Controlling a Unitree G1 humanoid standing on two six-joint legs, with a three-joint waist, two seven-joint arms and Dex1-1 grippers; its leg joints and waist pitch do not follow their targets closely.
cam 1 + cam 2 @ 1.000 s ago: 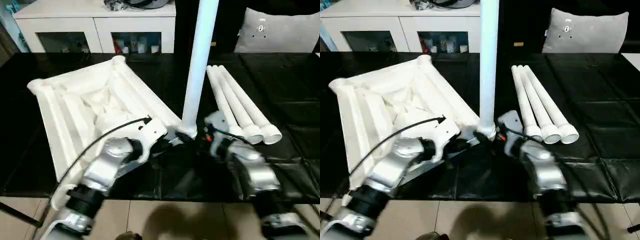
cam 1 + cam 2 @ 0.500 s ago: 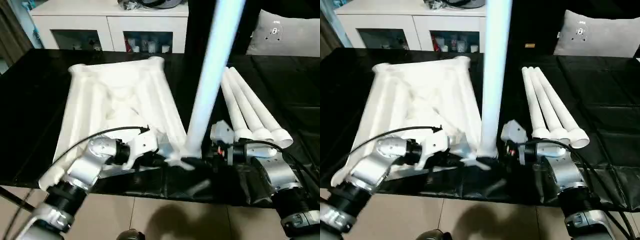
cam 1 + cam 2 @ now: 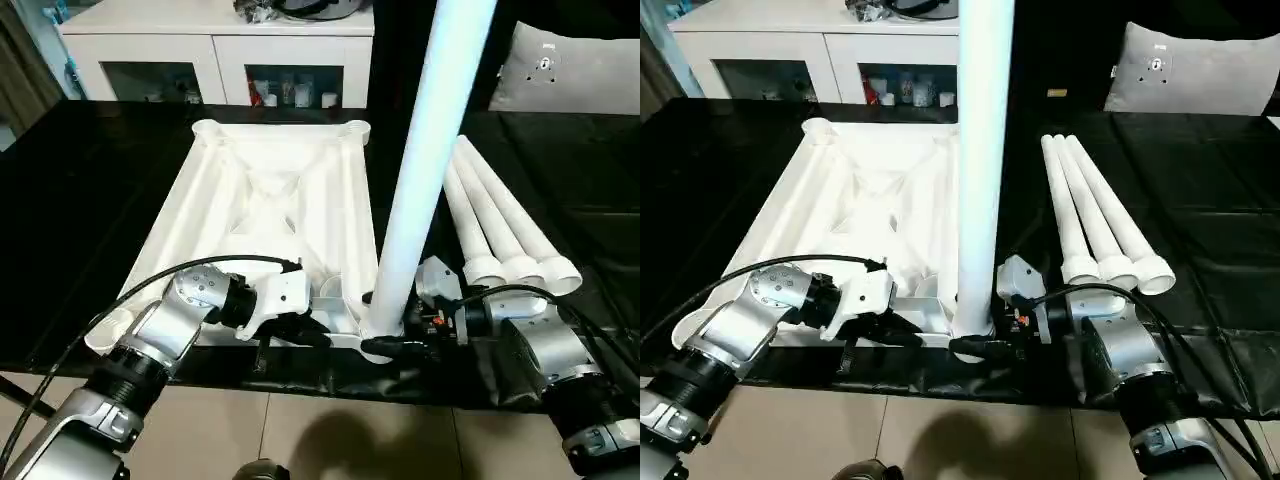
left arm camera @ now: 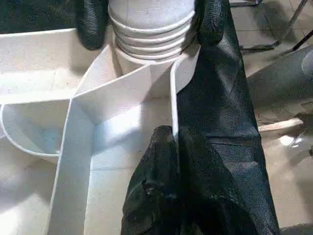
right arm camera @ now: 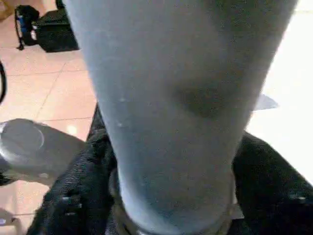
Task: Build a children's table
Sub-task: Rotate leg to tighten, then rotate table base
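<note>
The white tabletop lies upside down on the black table, ribbed side up. One white leg stands upright in the tabletop's near right corner socket. My right gripper is shut on the leg's ribbed base, its fingers on either side of the tube. My left gripper is shut on the tabletop's thin near rim wall, close beside that socket. Three more legs lie side by side on the table to the right, flared ends toward me.
A white cabinet with glass doors stands behind the table, and a grey cushion sits at the back right. The table's front edge runs just under both grippers, with tiled floor below. A black cable loops over my left forearm.
The tabletop has swung round from skewed to square-on while my left gripper holds its near rim. The leg stays upright in my right gripper. The head camera has also shifted.
</note>
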